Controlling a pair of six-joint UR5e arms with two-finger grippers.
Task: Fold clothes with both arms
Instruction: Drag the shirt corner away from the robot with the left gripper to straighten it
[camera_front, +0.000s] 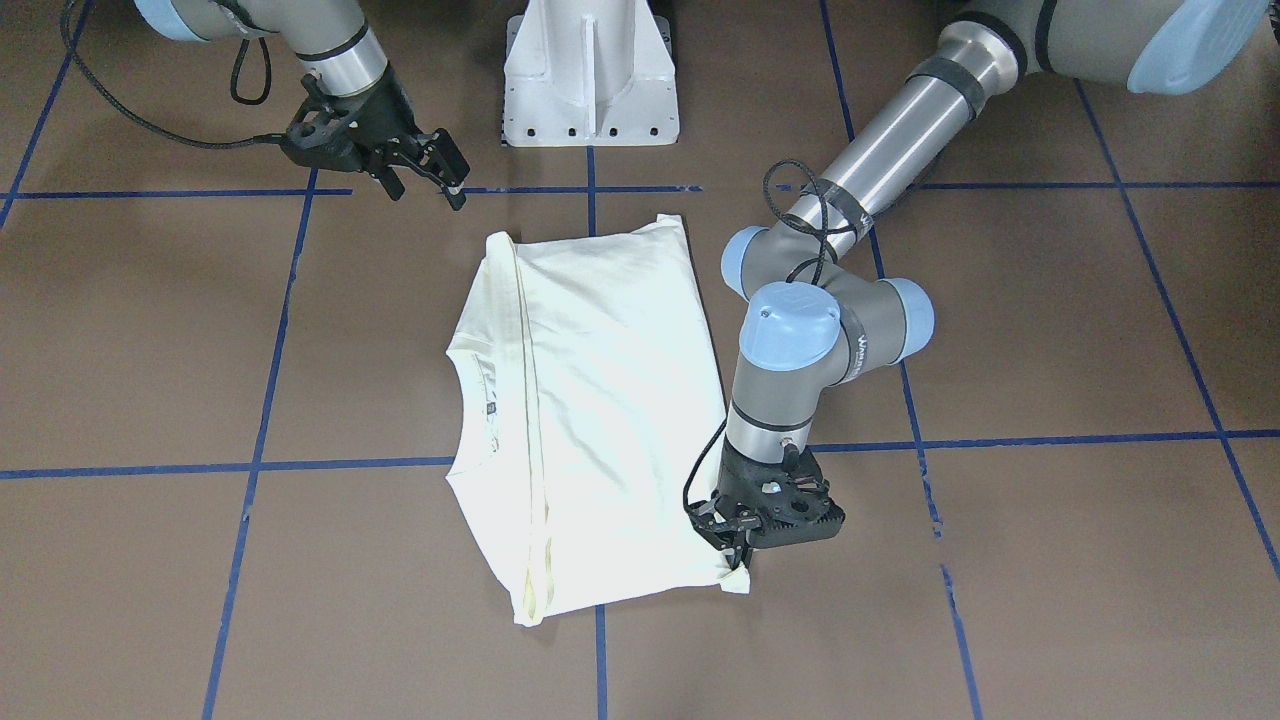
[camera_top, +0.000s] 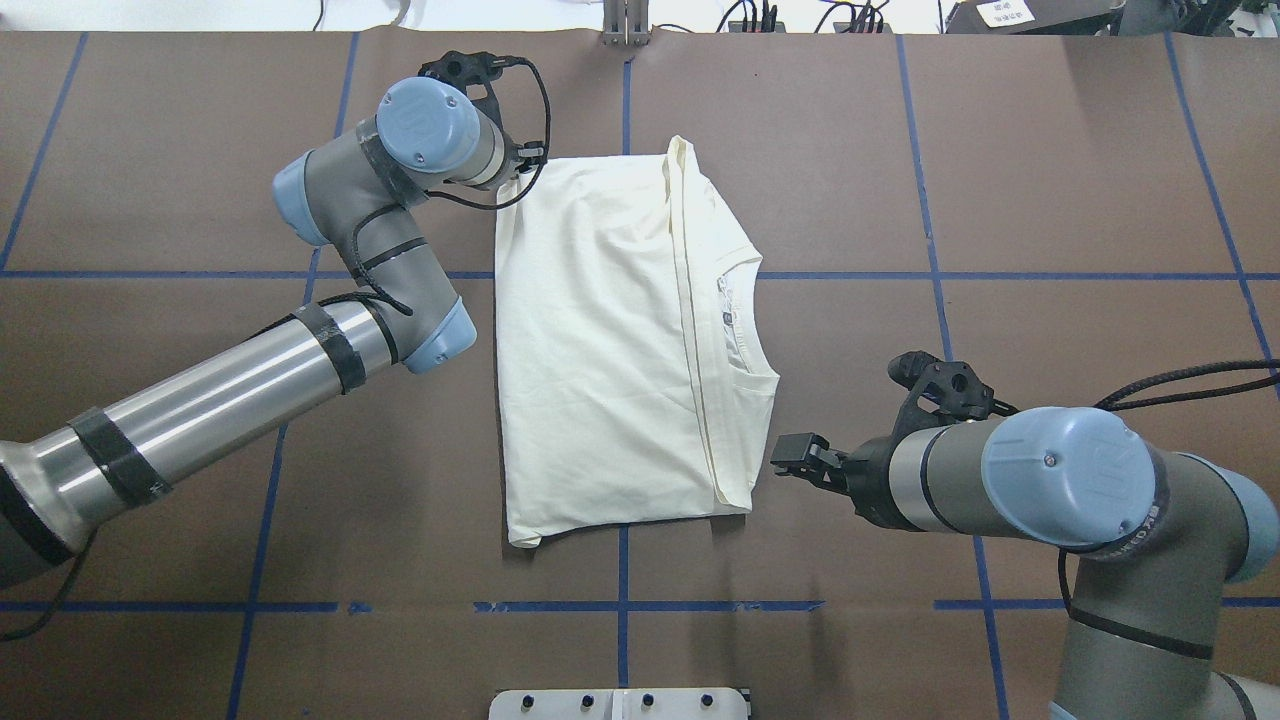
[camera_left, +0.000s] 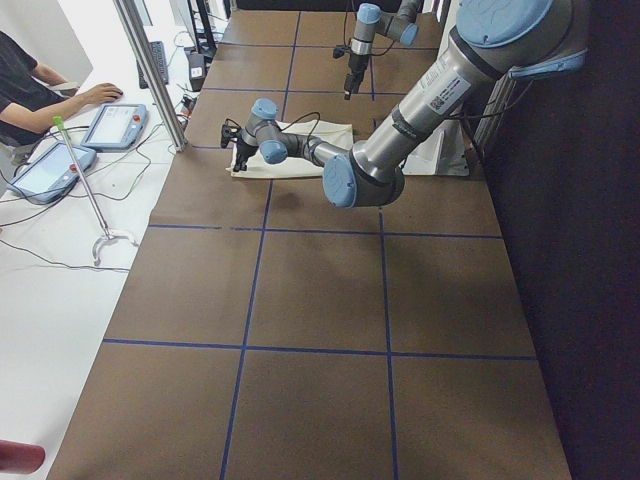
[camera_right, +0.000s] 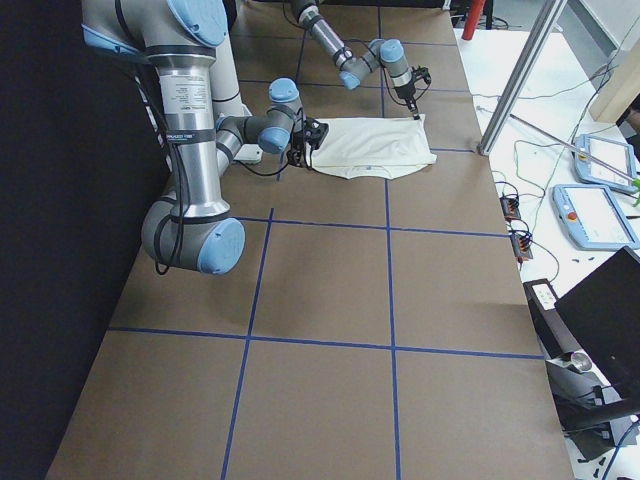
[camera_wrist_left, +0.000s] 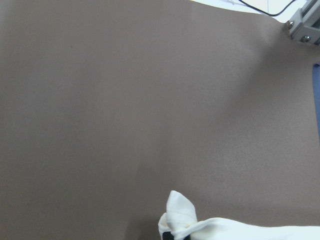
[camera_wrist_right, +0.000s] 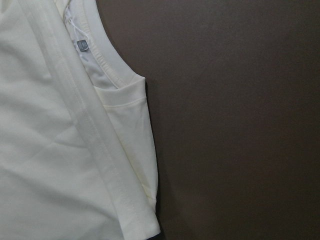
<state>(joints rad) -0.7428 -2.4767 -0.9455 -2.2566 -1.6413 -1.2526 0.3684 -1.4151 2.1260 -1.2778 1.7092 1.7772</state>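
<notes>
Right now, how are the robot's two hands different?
The left gripper is shut on a corner of the shirt; the right gripper holds nothing. The left gripper's fingers are pinched together, while the right gripper's are spread open. The left gripper points down onto the cloth, and the right gripper is tilted beside the shirt, not touching it. Both are black with two fingers.

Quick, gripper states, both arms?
Left gripper: closed on a corner of the shirt.
Right gripper: open, empty.

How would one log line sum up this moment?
T-shirt: folded flat | left gripper: pinching its far corner | right gripper: open, touching nothing
</notes>
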